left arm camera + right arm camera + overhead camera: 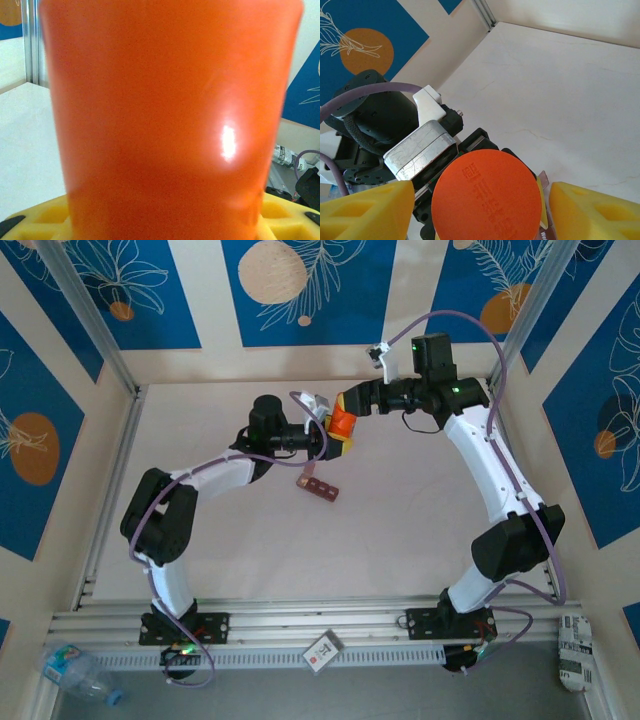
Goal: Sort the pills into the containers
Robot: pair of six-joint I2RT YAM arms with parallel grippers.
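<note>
Top external: left tool (160, 217) grips the orange bottle (343, 422) aloft; right tool (482, 202) straddles its cap, part-open, fingers (367, 212) just clear. Containers (318, 486) lie on the counter (400, 525) beside the left tool.

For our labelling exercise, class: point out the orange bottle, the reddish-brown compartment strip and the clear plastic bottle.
orange bottle (487, 200), right wrist view, centre of its lid.
compartment strip (318, 486), top external view, middle of the row.
clear plastic bottle (72, 668), top external view, its body.
</note>
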